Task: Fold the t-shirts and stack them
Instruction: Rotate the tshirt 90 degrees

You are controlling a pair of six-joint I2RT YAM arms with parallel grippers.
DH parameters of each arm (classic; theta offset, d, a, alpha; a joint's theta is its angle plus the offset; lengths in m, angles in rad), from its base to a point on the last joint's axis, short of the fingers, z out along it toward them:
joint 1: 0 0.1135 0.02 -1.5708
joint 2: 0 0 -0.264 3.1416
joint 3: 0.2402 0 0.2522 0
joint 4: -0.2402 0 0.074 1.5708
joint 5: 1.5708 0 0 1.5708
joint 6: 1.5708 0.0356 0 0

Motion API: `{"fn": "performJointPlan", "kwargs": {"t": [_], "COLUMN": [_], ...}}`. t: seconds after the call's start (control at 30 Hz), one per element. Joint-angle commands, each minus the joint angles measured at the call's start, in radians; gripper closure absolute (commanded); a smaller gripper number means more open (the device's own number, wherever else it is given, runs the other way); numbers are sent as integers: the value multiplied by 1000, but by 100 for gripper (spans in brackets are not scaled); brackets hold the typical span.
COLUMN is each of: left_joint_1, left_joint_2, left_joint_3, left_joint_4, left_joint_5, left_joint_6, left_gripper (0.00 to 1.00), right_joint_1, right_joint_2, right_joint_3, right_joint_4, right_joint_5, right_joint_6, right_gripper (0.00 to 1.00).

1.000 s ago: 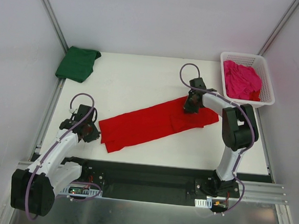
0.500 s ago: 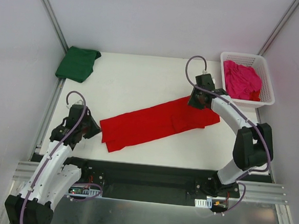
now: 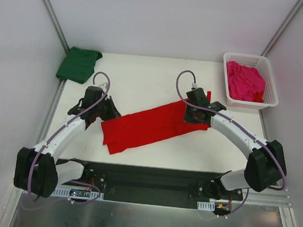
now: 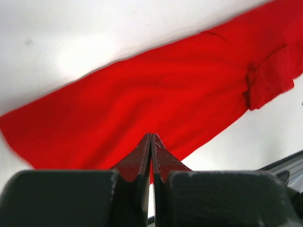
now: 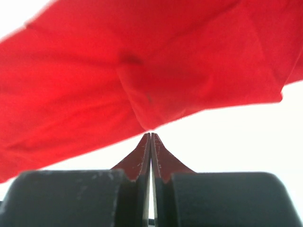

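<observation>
- Found green t-shirt (image 3: 78, 64) folded at 11 o'clock; pink t-shirt (image 3: 245, 81) heaped in basket (image 3: 271, 96) at 1 o'clock.
- Found red t-shirt (image 3: 150, 125) half-folded at centre of bench (image 3: 143, 87), clear of pressed-together jaws of left gripper (image 4: 151, 137), right gripper (image 5: 150, 136).

No readable text, label, brand or number shows in any view.

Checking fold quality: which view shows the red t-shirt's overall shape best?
The top external view: the whole red t-shirt is in frame, a long diagonal strip on the table. The left wrist view shows most of the strip but crops its ends; the right wrist view shows only a close, partial stretch.
</observation>
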Motion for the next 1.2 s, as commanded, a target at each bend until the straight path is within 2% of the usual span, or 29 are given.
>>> {"fn": "performJointPlan", "kwargs": {"t": [0.0,0.23,0.47,0.8,1.17], "left_joint_1": [-111,-261,-321,-335,-335], "left_joint_2": [120,430,613,610,530], "left_joint_3": [103,264,368,332,301], "left_joint_4": [219,320,326,326,282], "left_joint_5": [102,135,194,188,179], "left_joint_6": [88,142,165,170,174], "left_gripper": [100,100,100,100,100], "right_joint_1": [51,105,112,99,45], "right_joint_2": [-42,-23,44,196,202], "right_joint_3": [-47,-60,-55,58,141], "right_joint_4": [-27,-45,-41,5,-5], "right_joint_5": [48,120,212,251,249], "right_joint_6": [42,67,71,34,-10], "right_gripper": [98,99,98,98,98]}}
